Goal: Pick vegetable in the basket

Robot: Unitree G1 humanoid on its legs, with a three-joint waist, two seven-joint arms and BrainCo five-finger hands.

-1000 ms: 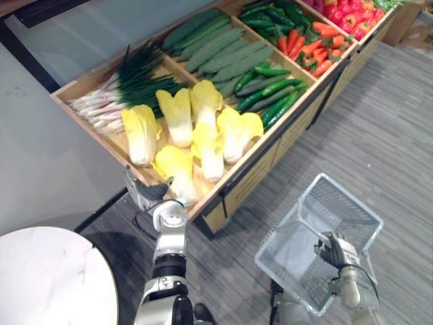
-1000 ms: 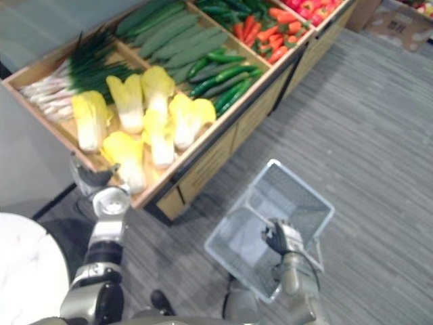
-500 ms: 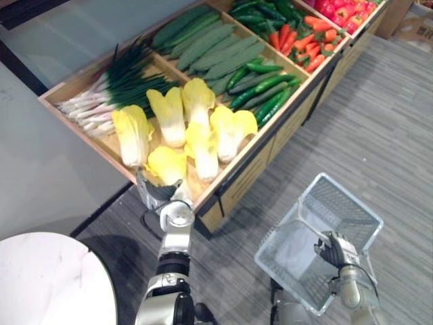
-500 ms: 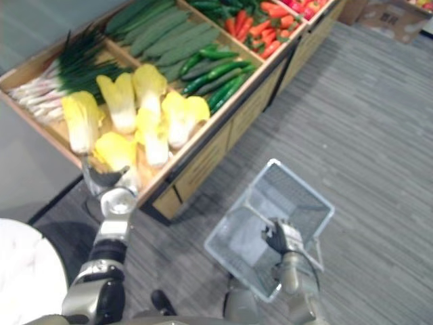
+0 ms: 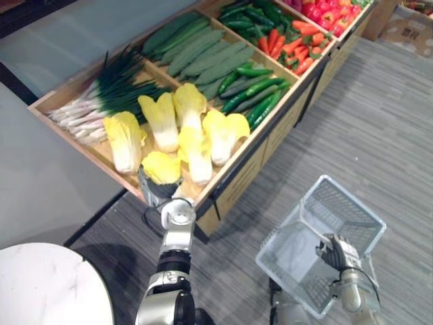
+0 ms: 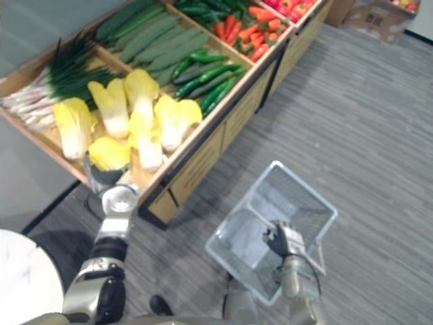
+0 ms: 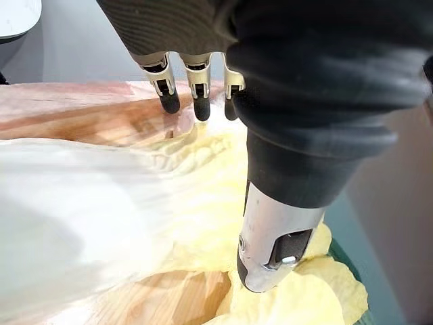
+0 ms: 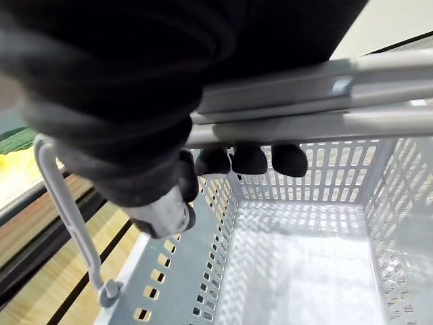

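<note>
Several yellow-white napa cabbages [image 5: 179,128] lie in the near compartment of a long wooden display crate [image 5: 245,154]. My left hand [image 5: 155,193] is at the crate's near corner, over the leafy end of the nearest cabbage [image 5: 161,167]. In the left wrist view its fingers [image 7: 196,98] stretch straight above that cabbage [image 7: 101,210], thumb [image 7: 274,250] apart, so the hand is open. My right hand [image 5: 336,252] is shut on the handle [image 8: 325,101] of a white plastic basket [image 5: 352,217] held low at the right. Nothing lies in the basket [image 8: 304,271].
Beyond the cabbages the crate holds spring onions [image 5: 101,98], cucumbers [image 5: 196,51], green peppers [image 5: 260,95], carrots [image 5: 298,47] and red peppers [image 5: 325,10]. A round white table [image 5: 47,284] stands at the lower left. Grey carpet runs between crate and basket.
The camera has shifted. My left hand has reached forward from the crate's corner onto the nearest cabbage. The right hand still holds the basket in the same place.
</note>
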